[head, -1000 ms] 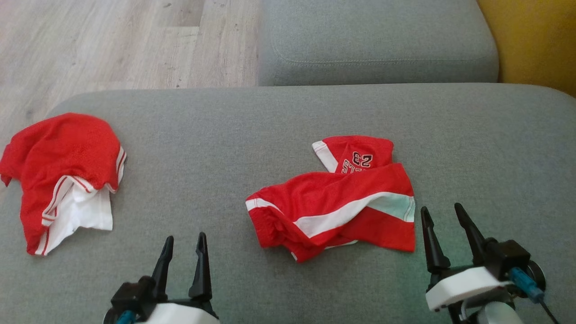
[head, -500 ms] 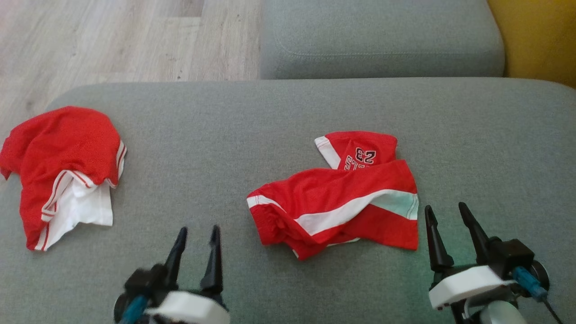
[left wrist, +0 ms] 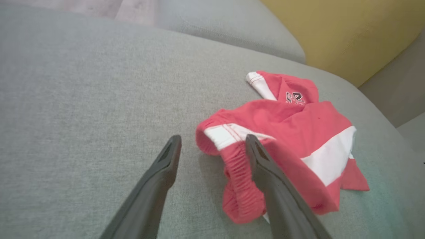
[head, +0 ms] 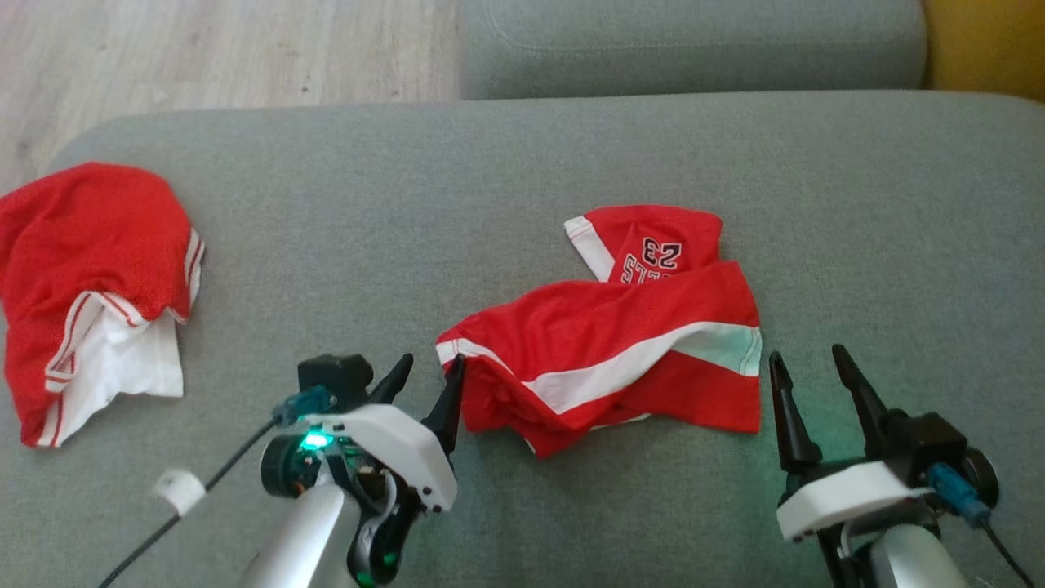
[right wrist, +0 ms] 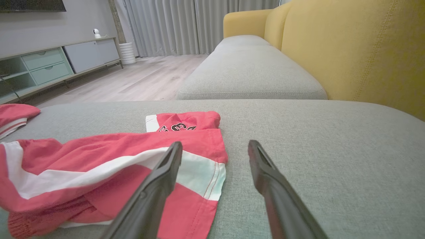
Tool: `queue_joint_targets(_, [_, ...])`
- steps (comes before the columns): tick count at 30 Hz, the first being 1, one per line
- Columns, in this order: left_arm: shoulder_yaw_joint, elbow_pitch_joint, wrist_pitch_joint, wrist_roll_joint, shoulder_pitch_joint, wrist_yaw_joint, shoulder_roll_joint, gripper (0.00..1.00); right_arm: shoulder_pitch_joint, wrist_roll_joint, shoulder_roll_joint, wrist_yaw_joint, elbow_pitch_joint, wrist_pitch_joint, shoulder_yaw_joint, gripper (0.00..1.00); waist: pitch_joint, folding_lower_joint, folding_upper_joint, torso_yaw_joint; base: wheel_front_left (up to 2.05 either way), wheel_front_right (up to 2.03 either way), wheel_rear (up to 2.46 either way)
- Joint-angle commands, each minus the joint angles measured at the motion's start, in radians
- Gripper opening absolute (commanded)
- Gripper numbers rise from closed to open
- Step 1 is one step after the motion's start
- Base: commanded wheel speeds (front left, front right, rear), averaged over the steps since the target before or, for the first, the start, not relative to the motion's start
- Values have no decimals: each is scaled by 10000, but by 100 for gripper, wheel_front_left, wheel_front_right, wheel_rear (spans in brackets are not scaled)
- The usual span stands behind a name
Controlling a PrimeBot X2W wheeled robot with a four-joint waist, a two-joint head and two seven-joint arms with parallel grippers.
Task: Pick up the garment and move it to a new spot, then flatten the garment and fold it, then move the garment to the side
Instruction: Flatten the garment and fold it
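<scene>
Grey seat [head: 898, 204] w/ a 2nd red-white garment [head: 90, 269] crumpled at its left end. Wood floor [head: 204, 49] beyond, yellow backrest [right wrist: 348, 49] on rt. Cabinet [right wrist: 49, 63] & curtains [right wrist: 186, 23] far off.

We are seeing the left gripper [head: 433, 360] and right gripper [head: 805, 353] wearing long, tapering dark fingers [head: 788, 425] on white housings [head: 841, 502]; blue connectors [head: 951, 490] are trailing black cables [head: 241, 456], and a green light [head: 313, 441] is glowing.

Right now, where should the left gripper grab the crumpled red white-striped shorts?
Probably the bunched elastic waistband corner at the red shorts' left end, from the robot's left: it stands raised off the grey cushion, and the open left gripper faces it.
</scene>
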Motion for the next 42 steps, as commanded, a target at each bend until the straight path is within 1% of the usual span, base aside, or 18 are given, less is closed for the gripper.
queue_joint_targets(1, [286,-264,71,-107,-567,34,-18,100,-443,-60,-34,73,-277,-17,220,100,108,-1,0,-83,0,0,0])
queue_joint_targets(7, [216,-220,819,-914,-735,5,-96,100,-535,-167,-33,73,-197,-56,151,100,284,-1,0,-200,0,0,0])
queue_joint_targets(12, [192,-447,1168,-1789,-897,-50,-136,100,-592,-195,-33,73,-130,-90,196,100,325,-1,0,-305,0,0,0])
queue_joint_targets(17, [198,-614,1134,-2241,-1133,168,-148,100,-644,-206,-33,73,-60,-115,255,100,352,-1,0,-398,0,0,0])
queue_joint_targets(22, [420,-643,799,-2585,-1210,511,-152,100,-722,-195,-33,73,-19,-138,277,100,491,-1,0,-466,0,0,0])
queue_joint_targets(25, [461,-644,638,-2786,-1223,606,-153,100,-769,-214,-33,73,2,-148,245,100,570,-1,0,-471,0,0,0])
queue_joint_targets(26, [449,-619,557,-2844,-1231,646,-154,85,-790,-228,-33,73,15,-151,226,100,605,-1,0,-469,0,0,0])
queue_joint_targets(28, [406,-565,350,-2937,-1245,722,-154,44,-824,-256,-33,73,39,-158,184,100,671,-1,0,-463,0,0,0])
queue_joint_targets(29, [382,-558,211,-3002,-1247,758,-154,31,-844,-264,-33,73,61,-160,155,100,705,-1,0,-457,0,0,0])
queue_joint_targets(30, [353,-557,52,-3067,-1243,795,-154,10,-867,-270,-33,73,91,-161,126,100,733,-1,0,-451,0,0,0])
queue_joint_targets(31, [303,-558,-108,-3092,-1236,827,-155,0,-887,-276,-33,73,129,-143,84,100,764,-1,0,-439,0,0,0])
queue_joint_targets(37, [-231,-689,-947,-3037,-954,828,-155,0,-1157,-240,-33,73,698,390,-159,100,958,-1,0,-302,0,0,0])
queue_joint_targets(42, [-638,-855,-1366,-2899,-673,850,-155,0,-1667,-310,-33,73,1149,633,-314,100,1103,-1,0,-119,0,0,0])
